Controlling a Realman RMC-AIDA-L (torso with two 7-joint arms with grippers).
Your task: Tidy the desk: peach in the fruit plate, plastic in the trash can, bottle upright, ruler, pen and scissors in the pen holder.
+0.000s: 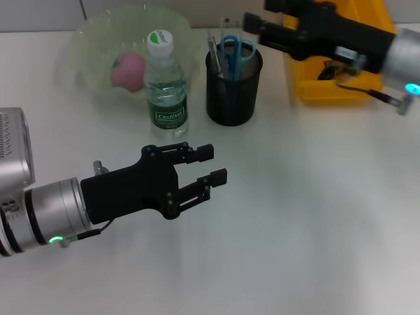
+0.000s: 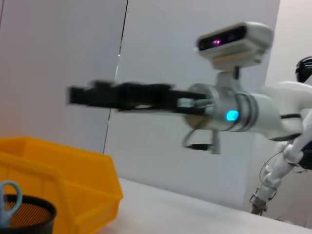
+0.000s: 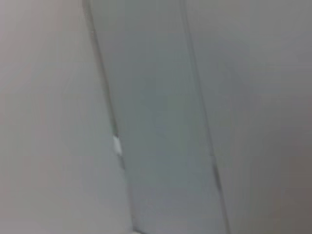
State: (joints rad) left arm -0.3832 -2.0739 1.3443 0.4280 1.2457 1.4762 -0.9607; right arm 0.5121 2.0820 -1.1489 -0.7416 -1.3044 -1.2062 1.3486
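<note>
- Desk [image 1: 315,216] looks nearly tidy to me: peach [image 1: 128,69] in the fruit plate [image 1: 85,39], bottle [image 1: 166,85] upright just in front of it, scissors [image 1: 235,50] and pen [image 1: 214,52] standing in the pen holder [image 1: 233,85].
- Left gripper [image 1: 215,165] hovers over bare tabletop, fingers apart and empty.
- Right gripper [image 1: 252,23] hangs above the pen holder, beside the trash can [image 1: 341,85]; it is parted.
- I would lift it straight up, well clear of the handles.
- Ruler: I cannot spot it.
</note>
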